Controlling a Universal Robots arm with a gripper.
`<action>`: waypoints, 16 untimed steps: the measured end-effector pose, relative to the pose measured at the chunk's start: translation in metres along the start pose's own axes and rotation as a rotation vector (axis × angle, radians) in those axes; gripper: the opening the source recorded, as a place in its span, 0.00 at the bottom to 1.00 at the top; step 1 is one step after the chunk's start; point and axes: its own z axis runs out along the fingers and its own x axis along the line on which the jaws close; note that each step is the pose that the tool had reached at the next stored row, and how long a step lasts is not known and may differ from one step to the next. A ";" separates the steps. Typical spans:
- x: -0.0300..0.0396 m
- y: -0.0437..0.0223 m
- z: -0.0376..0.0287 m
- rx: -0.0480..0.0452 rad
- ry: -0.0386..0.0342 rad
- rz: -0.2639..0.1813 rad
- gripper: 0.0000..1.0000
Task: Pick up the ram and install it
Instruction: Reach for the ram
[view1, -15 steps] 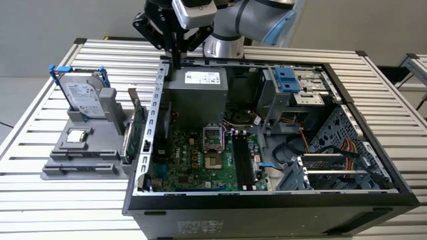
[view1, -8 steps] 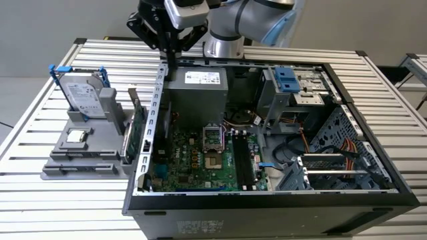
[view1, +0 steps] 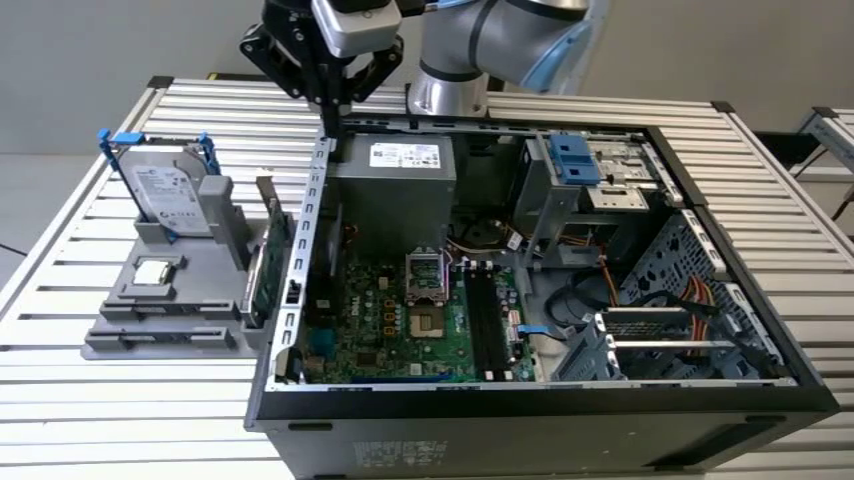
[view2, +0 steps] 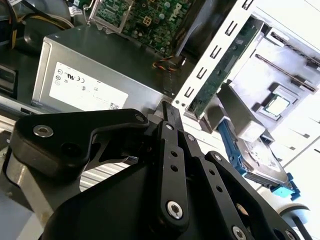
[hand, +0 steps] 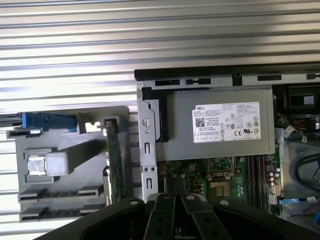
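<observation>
My gripper (view1: 330, 126) hangs above the back corner of the open computer case (view1: 534, 400), on the exterior view's left, over the edge beside the grey power supply (view1: 392, 172). Its black fingers (view2: 170, 112) are pressed together with nothing between them, and they also reach into the first wrist view (hand: 175, 192). The ram is hidden from me. The long black memory slots (view1: 483, 328) lie on the green motherboard (view1: 374, 320) inside the case.
A grey parts holder (view1: 160, 335) sits outside the case on the slatted table (view1: 134, 420). It carries a hard drive (view1: 171, 195), a small square processor (view1: 156, 271) and a green card with a metal bracket (view1: 271, 268) standing on edge. Cables and drive cages (view1: 667, 340) crowd the case's other side.
</observation>
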 end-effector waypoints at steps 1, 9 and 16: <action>0.0013 -0.0001 0.0000 -0.0001 0.0000 0.000 0.00; 0.0128 -0.0009 -0.0003 0.0000 0.0000 0.000 0.00; 0.0222 -0.0016 -0.0005 0.0000 0.0000 0.000 0.00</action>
